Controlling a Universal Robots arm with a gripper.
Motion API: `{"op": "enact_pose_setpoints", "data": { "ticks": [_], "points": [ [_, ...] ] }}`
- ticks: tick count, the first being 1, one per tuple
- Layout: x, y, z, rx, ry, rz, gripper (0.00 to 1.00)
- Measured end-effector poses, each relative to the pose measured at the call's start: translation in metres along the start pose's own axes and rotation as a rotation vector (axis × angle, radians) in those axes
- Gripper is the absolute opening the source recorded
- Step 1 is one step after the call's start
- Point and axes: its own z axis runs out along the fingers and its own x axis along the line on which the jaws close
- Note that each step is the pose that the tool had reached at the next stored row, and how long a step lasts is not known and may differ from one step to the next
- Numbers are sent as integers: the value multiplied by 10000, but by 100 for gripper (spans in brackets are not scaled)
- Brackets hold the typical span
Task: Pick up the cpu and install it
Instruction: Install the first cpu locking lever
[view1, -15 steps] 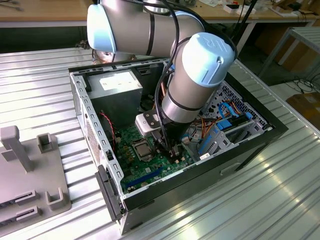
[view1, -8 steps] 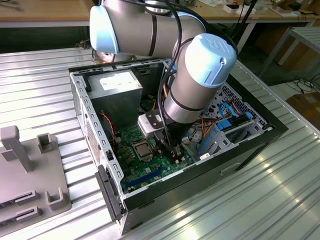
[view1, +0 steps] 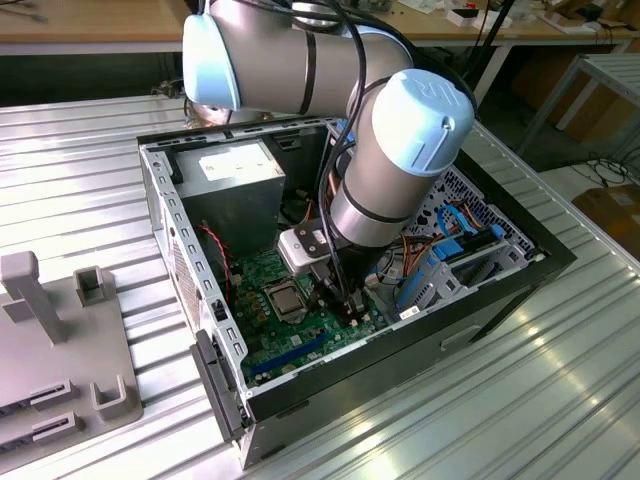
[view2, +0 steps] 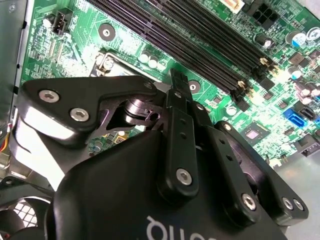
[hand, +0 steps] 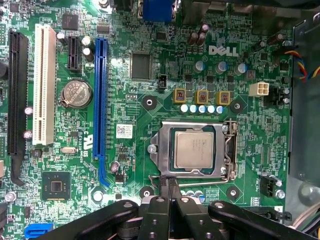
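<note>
The cpu (hand: 198, 150) is a pale silver-grey square lying flat inside the motherboard's socket, with the silver socket frame (hand: 228, 145) around it. In the exterior view the cpu (view1: 285, 294) shows in the middle of the green board inside the open computer case. My gripper (hand: 169, 184) hangs just beside the socket's edge, its two black fingers pressed together with nothing between them. In the second wrist view the gripper (view2: 177, 80) points down at the board near the socket corner. In the exterior view the gripper (view1: 352, 308) is low over the board, to the right of the cpu.
Case walls (view1: 500, 290) close in on all sides. A power supply (view1: 235, 165) sits at the back, and blue drive brackets and cables (view1: 440, 265) on the exterior view's right. Long black memory slots (view2: 190, 35) run beside the socket. A grey fixture (view1: 50, 340) stands outside the case.
</note>
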Motion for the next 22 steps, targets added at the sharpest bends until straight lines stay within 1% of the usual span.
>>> {"op": "enact_pose_setpoints", "data": {
  "ticks": [5,9,11,14,18,20,21,22],
  "points": [
    [3,-7,32,-2,2,-18,11],
    [3,-7,30,-1,2,-22,11],
    [-1,-5,-4,3,-10,-22,11],
    [-19,0,-130,-1,0,-23,11],
    [-59,5,-240,0,-1,-21,11],
    [-88,15,-274,-1,1,-22,11],
    [-104,58,-271,0,-1,-22,11],
    [-107,76,-270,0,-1,-20,11]
  ]
}}
